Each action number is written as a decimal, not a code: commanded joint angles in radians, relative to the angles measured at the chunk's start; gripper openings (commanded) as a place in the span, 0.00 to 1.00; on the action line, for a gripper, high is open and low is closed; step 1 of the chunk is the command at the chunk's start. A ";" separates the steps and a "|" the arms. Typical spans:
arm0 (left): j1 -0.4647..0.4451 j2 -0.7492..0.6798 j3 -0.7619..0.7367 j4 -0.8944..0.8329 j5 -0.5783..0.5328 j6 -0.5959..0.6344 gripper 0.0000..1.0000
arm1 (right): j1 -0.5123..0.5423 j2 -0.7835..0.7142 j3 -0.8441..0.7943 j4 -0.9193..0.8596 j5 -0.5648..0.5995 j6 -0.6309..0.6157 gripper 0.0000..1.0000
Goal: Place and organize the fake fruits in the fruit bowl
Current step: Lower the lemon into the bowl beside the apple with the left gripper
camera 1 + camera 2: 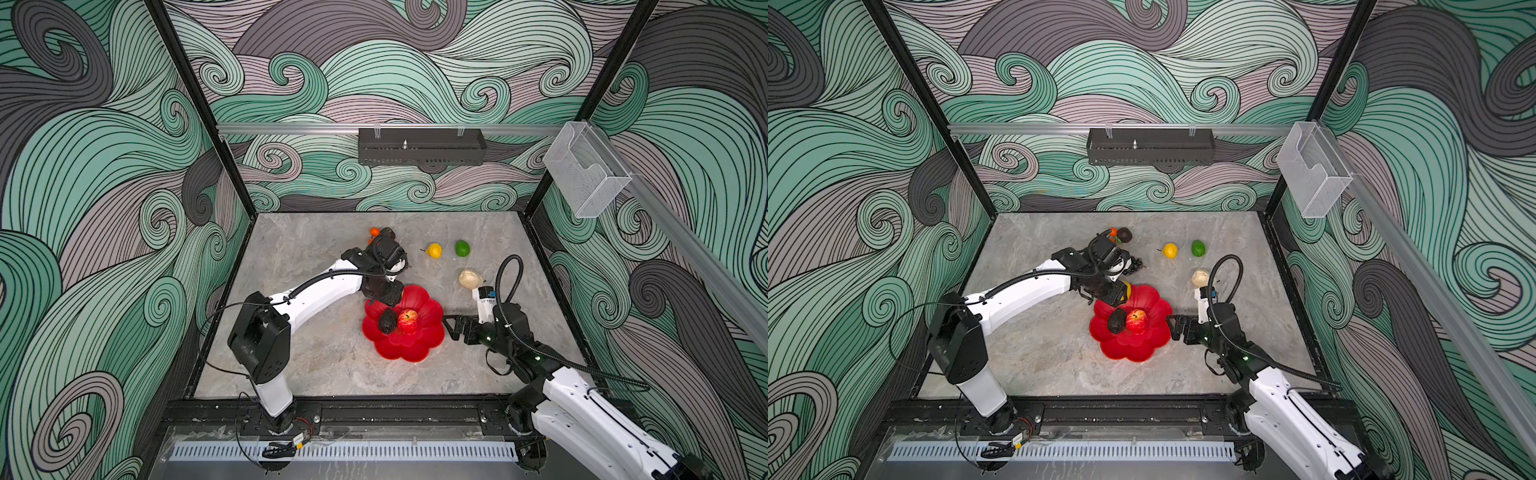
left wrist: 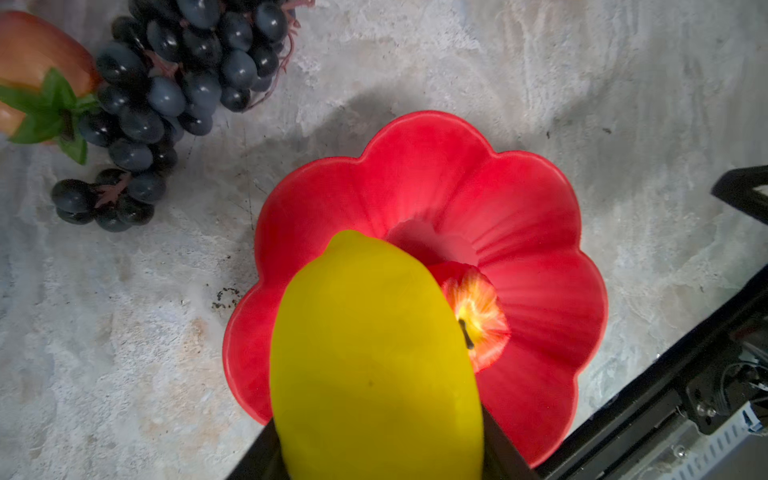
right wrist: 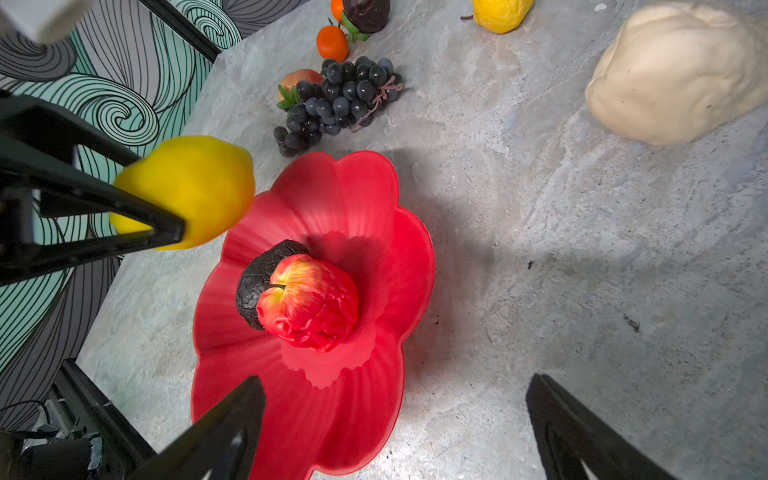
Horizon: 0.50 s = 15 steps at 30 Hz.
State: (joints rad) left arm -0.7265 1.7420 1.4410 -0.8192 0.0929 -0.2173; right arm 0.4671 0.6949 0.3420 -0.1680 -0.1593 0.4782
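Left claw [image 2: 380, 451]: closed on the yellow lemon [image 2: 374, 353], one finger on each side of it. The lemon hangs clear of the worktop [image 1: 332, 365], above the far-left petals of the red fruit bowl [image 2: 540, 199].

Bowl contents: a red apple [image 3: 309, 303] at the centre, stem end tipped to the side, touching a dark avocado [image 3: 253, 282] on its left. These two fill the middle of the dish. The far and right petals are bare.

Right claw [image 3: 395, 384]: jaws spread wide, holding nothing. It sits low, just beside the bowl's right rim. In my right wrist view one finger overlaps that rim; whether it touches I cannot tell.

Loose fruit on the worktop beyond the bowl:
- Black grape bunch [image 3: 340, 97], near the far rim but apart from it.
- A reddish piece with green leaves [image 3: 301, 77], against the grapes.
- A tangerine [image 3: 331, 41] and a second dark avocado [image 3: 368, 14], farther back, close together.
- A yellow pear [image 1: 434, 251] and a green lime [image 1: 462, 248], side by side and apart, far right.
- A lumpy cream piece [image 3: 673, 75], alone, near my right arm.
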 commanded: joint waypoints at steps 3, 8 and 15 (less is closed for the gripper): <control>0.015 0.060 0.052 -0.062 0.024 -0.002 0.50 | -0.001 -0.029 -0.031 0.047 0.006 -0.015 0.99; 0.020 0.119 0.082 -0.063 0.030 -0.003 0.50 | -0.002 -0.029 -0.044 0.063 0.008 -0.012 0.99; 0.030 0.180 0.106 -0.057 0.047 -0.005 0.51 | 0.000 -0.026 -0.055 0.077 0.010 -0.009 0.99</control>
State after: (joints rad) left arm -0.7074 1.8973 1.5070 -0.8524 0.1184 -0.2180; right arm 0.4671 0.6712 0.3023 -0.1165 -0.1585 0.4782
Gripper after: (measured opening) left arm 0.522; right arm 0.988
